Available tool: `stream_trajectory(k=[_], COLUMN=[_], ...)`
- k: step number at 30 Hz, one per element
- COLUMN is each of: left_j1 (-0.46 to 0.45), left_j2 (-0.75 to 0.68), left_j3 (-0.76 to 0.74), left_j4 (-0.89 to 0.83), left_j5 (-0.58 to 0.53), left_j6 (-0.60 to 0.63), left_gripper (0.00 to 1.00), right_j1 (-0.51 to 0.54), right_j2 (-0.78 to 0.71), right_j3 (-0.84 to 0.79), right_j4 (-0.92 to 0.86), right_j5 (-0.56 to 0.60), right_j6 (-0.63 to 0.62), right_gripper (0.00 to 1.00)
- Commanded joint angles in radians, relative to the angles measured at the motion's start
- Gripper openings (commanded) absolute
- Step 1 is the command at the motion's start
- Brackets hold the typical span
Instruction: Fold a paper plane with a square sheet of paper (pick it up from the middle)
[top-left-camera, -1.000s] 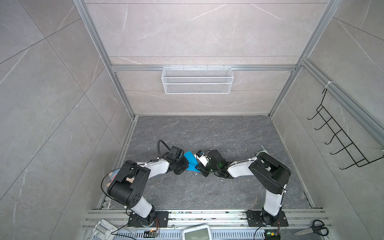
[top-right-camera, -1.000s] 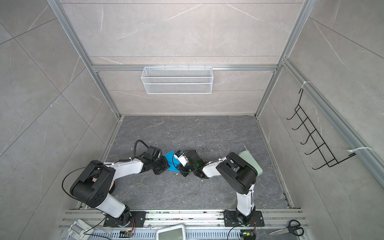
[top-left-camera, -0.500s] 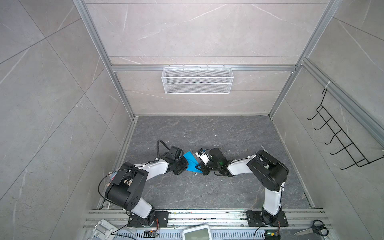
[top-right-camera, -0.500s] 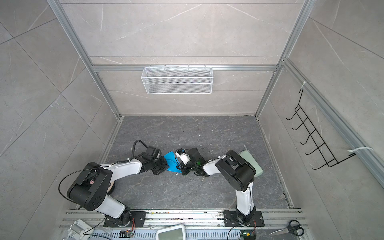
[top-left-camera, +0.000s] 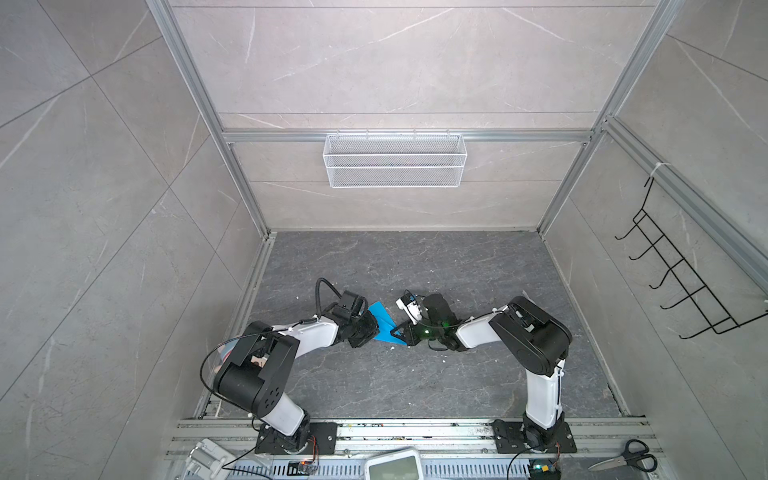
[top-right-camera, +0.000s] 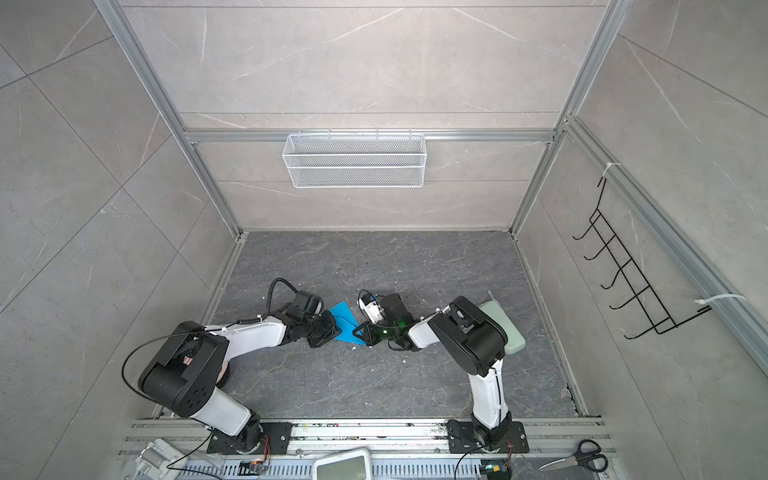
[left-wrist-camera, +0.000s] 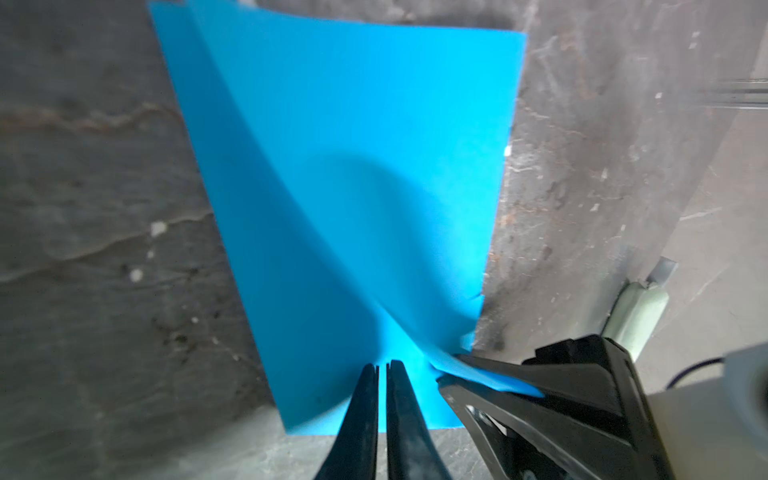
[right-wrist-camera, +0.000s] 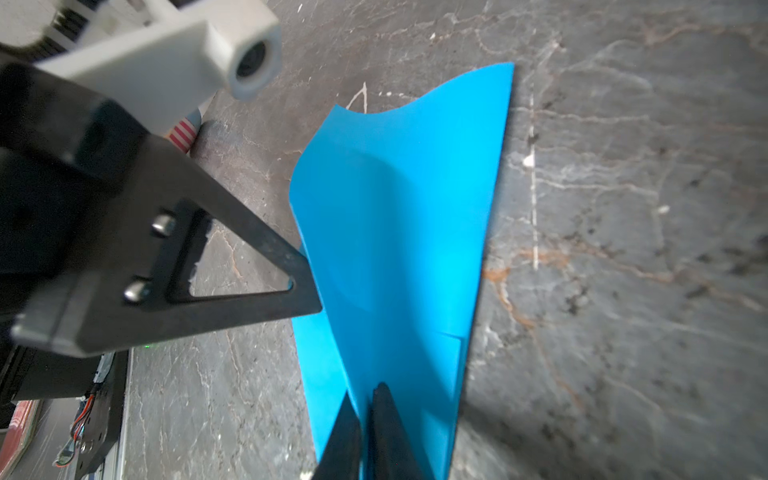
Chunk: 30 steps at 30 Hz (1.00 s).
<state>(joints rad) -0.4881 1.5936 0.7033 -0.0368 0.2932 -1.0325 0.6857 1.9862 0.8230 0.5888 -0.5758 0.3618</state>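
Item: paper sheet (top-left-camera: 383, 327) (top-right-camera: 345, 325), bright blue, plain, partly folded. It lies on the dark stone floor (top-left-camera: 415, 266) at mid-width, in the near half, between the two claws.

Condition: the left wrist view shows the paper sheet (left-wrist-camera: 353, 166) with one long diagonal crease and a raised layer that casts a shadow. The right wrist view shows the same sheet (right-wrist-camera: 407, 249) with a wavy, lifted end and a small crease line near one edge.

Left gripper (left-wrist-camera: 381, 368): jaws all but closed, with only a thin slit between them, and the tips against the paper. Whether a layer is pinched cannot be told.

Right gripper (right-wrist-camera: 365, 395): jaws closed. In the left wrist view the right gripper (left-wrist-camera: 449, 370) has a blue flap clamped between its fingers.

Both top views hide the fingertips behind the wrists. A pale green object (top-right-camera: 505, 328) behind the right arm is clear in only one top view.
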Motion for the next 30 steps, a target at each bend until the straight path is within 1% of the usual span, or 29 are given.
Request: stream_trajectory(k=[1, 6, 15, 17, 22, 30], left_j1=[0.006, 0.005, 0.004, 0.004, 0.004, 0.004], left_j2=[0.021, 0.038, 0.040, 0.039, 0.038, 0.028], left_j3=[0.031, 0.030, 0.009, 0.009, 0.007, -0.002], left_j4=[-0.011, -0.041, -0.054, -0.054, -0.054, -0.054], left_j5=[0.016, 0.003, -0.012, -0.011, -0.012, -0.018], left_j6=[0.011, -0.003, -0.037, -0.037, -0.037, -0.038], left_gripper=[0.10, 0.09, 0.08, 0.07, 0.08, 0.08], right_j1=[-0.002, -0.002, 0.002, 0.005, 0.005, -0.009], right_j2=[-0.014, -0.038, -0.071, -0.072, -0.069, -0.053], right_j3=[0.011, 0.018, 0.052, 0.061, 0.065, 0.040], right_j4=[-0.078, -0.137, -0.211, -0.228, -0.237, -0.168], right_j5=[0.011, 0.035, 0.059, 0.072, 0.060, 0.025], right_j6=[-0.048, -0.082, -0.075, -0.081, -0.060, 0.046], right_gripper=[0.13, 0.16, 0.17, 0.16, 0.08, 0.03])
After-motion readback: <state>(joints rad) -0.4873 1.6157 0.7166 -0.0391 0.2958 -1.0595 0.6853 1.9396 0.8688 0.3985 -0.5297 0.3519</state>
